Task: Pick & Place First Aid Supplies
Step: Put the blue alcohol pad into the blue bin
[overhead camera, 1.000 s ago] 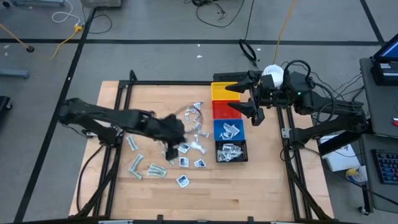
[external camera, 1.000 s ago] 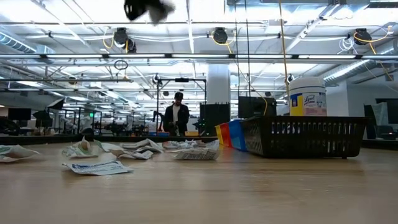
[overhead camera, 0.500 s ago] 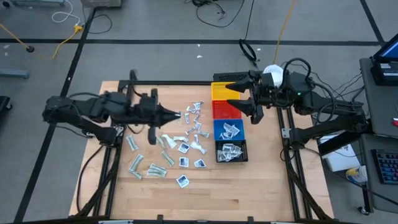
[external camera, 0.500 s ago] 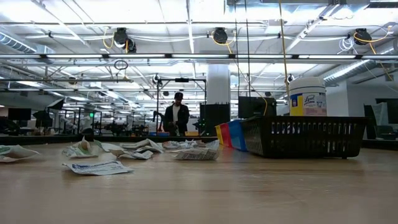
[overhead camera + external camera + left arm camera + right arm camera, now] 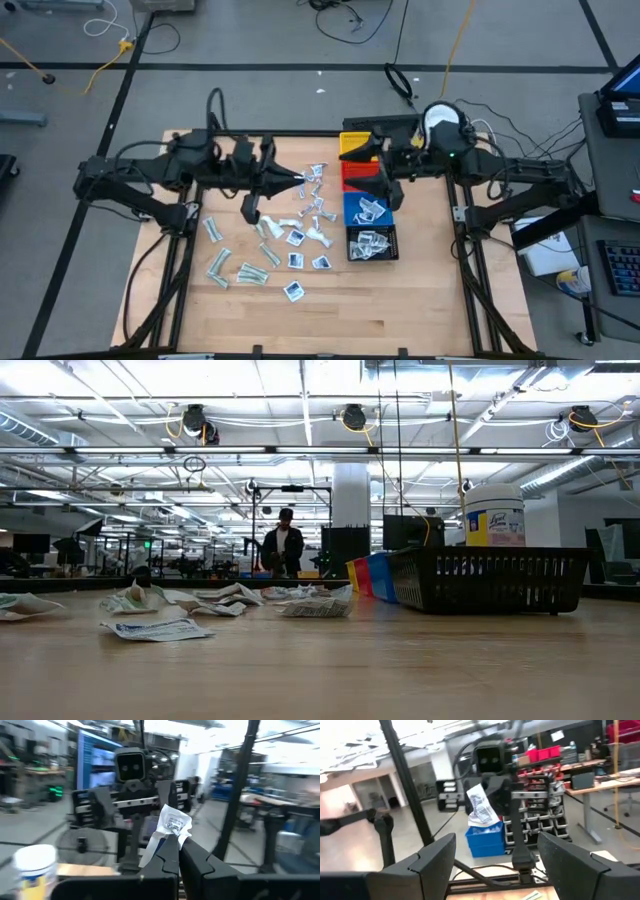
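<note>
From the overhead camera I had the left gripper raised over the table, pointing toward three o'clock, its fingers pinched together on one white packet. My wrist camera showed that packet gripped only by its lower edge, most of it sticking up free above the fingertips. That thin hold worried me: a quick swing could have let it slip or flutter out and land short of the bins.

Below and toward six o'clock from that gripper lay the rest of the loose packets, scattered on the wood, some of them close to the bins.

Further right, the right gripper hung with its fingers spread wide and nothing between them, over the red bin and pointing toward nine o'clock, facing the left one. The two tips stood near each other. I judged a hand-over likely, and any misalignment could have bumped the fingers together or knocked the packet loose over the wrong bin.
</note>
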Available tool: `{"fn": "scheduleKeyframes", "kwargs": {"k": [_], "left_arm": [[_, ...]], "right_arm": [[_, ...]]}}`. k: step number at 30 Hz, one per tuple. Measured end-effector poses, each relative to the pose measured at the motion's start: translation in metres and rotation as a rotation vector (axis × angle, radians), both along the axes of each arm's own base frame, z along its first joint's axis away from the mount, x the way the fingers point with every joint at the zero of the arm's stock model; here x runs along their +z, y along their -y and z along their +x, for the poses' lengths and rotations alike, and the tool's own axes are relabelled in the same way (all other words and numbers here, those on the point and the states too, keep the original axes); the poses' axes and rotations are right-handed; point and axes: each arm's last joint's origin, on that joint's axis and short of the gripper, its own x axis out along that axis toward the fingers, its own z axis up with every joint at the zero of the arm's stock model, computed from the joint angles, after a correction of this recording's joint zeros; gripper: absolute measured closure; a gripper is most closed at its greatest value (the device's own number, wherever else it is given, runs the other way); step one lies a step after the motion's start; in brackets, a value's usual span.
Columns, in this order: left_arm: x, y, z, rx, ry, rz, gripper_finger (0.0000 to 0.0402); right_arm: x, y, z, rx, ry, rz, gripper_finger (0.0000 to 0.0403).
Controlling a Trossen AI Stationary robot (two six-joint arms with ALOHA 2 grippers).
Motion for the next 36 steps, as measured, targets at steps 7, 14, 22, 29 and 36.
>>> {"fn": "scheduleKeyframes", "kwargs": {"k": [7,14,22,29,36], "left_arm": [[0.011,-0.006,0.029,-0.124,0.002,0.007,0.0401],[0.007,-0.012,0.056,-0.144,-0.054,-0.004,0.0401],[0.005,-0.015,0.061,-0.128,-0.057,-0.026,0.0402],[0.005,-0.014,0.061,-0.128,-0.053,-0.026,0.0401],[0.006,-0.015,0.061,-0.117,-0.058,-0.120,0.0385]], "right_arm": [[0.000,-0.008,0.019,0.119,-0.008,-0.013,0.0124],[0.007,-0.018,0.019,0.154,0.070,-0.034,0.0125],[0.006,-0.022,0.019,0.170,0.060,0.002,0.0187],[0.007,-0.022,0.019,0.162,0.065,0.008,0.0323],[0.007,-0.022,0.019,0.159,0.064,-0.021,0.0399]]}}
